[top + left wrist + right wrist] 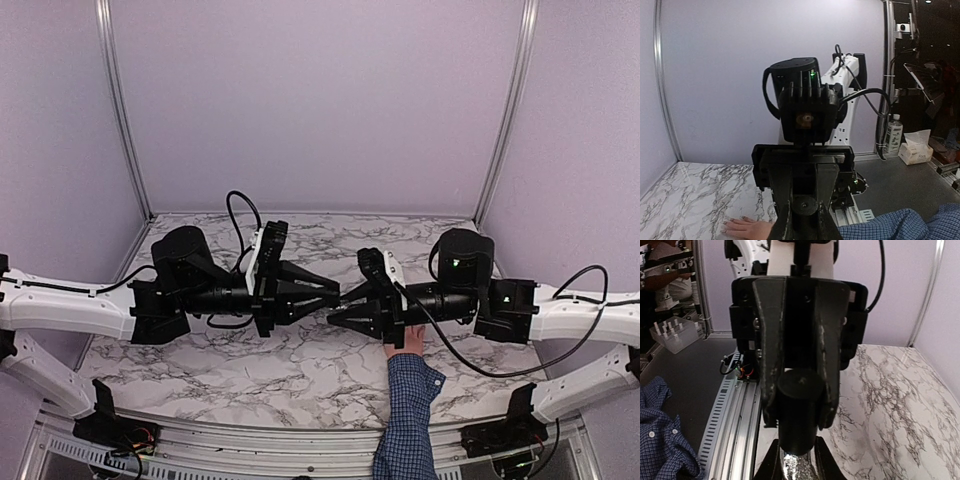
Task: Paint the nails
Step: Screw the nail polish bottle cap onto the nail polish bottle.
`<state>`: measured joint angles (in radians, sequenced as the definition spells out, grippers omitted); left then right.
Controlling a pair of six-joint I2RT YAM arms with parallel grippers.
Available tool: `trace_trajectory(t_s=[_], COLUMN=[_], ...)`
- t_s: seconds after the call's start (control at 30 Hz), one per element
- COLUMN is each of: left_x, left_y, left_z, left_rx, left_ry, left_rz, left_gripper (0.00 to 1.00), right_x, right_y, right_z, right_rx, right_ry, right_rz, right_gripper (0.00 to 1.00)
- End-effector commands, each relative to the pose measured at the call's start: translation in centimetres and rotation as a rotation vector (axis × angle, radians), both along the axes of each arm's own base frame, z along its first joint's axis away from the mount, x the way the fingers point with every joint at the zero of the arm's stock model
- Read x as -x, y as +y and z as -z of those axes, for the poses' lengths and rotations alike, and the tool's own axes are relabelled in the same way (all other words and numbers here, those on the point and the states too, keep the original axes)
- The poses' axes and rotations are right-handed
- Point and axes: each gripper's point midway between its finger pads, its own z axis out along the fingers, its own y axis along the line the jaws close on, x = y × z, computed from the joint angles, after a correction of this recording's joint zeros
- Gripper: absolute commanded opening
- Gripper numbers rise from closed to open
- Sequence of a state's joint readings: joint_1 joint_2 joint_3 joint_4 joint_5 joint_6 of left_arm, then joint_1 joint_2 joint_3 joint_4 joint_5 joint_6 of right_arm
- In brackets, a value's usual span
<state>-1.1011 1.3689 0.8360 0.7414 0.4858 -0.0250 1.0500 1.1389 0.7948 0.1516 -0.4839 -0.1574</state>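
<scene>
While both arms reach in level over the marbled worktop (200, 360), their tips meet above its middle. From the left, the left tool (336, 291) points rightward, its fingers squeezed tight on a dark cap (797, 405). That cap sits end-on against a glittery bottle (796, 467), and whether the two are still joined cannot be told. The right tool (332, 312) points leftward and is clamped on the bottle just below the cap. Further right, near the front edge and under the right arm's wrist, a pale hand (407, 342) lies flat on the worktop. Its nails (726, 230) can be made out. A blue checked sleeve (408, 420) runs back from it over the near edge.
</scene>
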Motion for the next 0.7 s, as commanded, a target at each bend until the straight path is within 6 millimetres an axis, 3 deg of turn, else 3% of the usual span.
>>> trace_trajectory(t_s=[0.0, 0.17, 0.37, 0.67], left_x=[3.9, 4.7, 3.2, -0.1], left_y=[-0.4, 0.0, 0.3, 1.8], left_z=[2.1, 1.9, 1.6, -0.1], left_rx=[-0.092, -0.093, -0.089, -0.040], left_ry=[0.041, 0.037, 0.033, 0.004], left_rz=[0.242, 0.296, 0.220, -0.011], left_gripper=[0.00, 0.00, 0.00, 0.28], right_x=[5.4, 6.0, 5.2, 2.7], right_y=[0.4, 0.2, 0.4, 0.4], right_z=[-4.2, -4.5, -3.9, -3.4], right_rx=[-0.100, -0.103, -0.090, -0.079], right_ry=[-0.087, -0.092, -0.097, -0.100], right_rz=[-0.316, -0.349, -0.301, -0.141], right_gripper=[0.00, 0.00, 0.00, 0.00])
